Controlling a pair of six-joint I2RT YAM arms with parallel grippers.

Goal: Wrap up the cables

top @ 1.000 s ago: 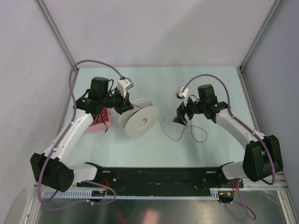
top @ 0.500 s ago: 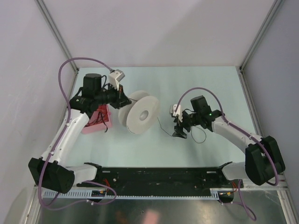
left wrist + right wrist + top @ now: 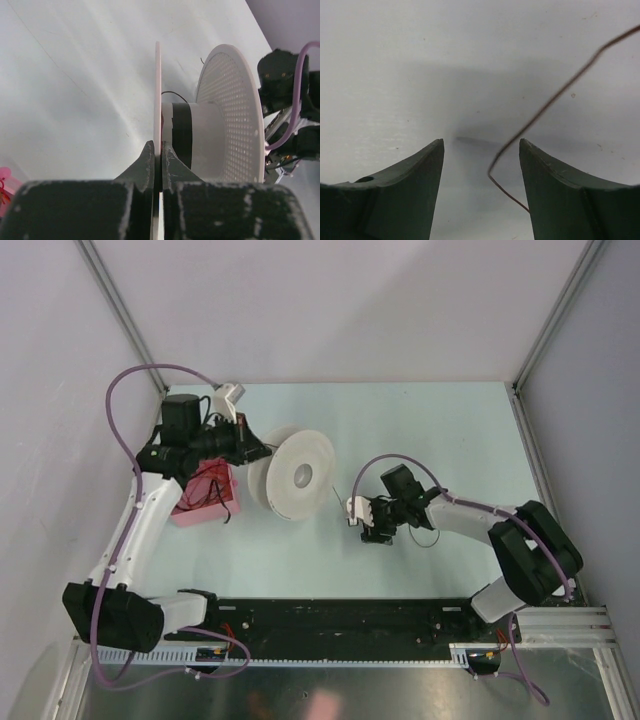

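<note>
The pale grey spool (image 3: 295, 475) hangs in the air from my left gripper, left of the table's middle. My left gripper (image 3: 255, 452) is shut on its near flange (image 3: 157, 100); the left wrist view shows both fingers (image 3: 145, 162) pinching the thin disc at my left gripper (image 3: 158, 145). A dark band (image 3: 181, 132) circles the spool's core. My right gripper (image 3: 375, 530) is low over the table, right of the spool, and open. In the right wrist view a thin dark red cable (image 3: 535, 117) bends between the jaws of my right gripper (image 3: 480, 142), touching neither finger. A loose cable loop (image 3: 428, 543) lies by the right wrist.
A pink tray (image 3: 205, 495) holding red strands sits under the left arm, left of the spool. A black rail (image 3: 340, 618) runs along the near edge. Grey walls close in the table at back and both sides.
The right gripper has moved left and down to the table, over the loose cable. The left arm has drawn back to the left, and the spool has turned with it.
</note>
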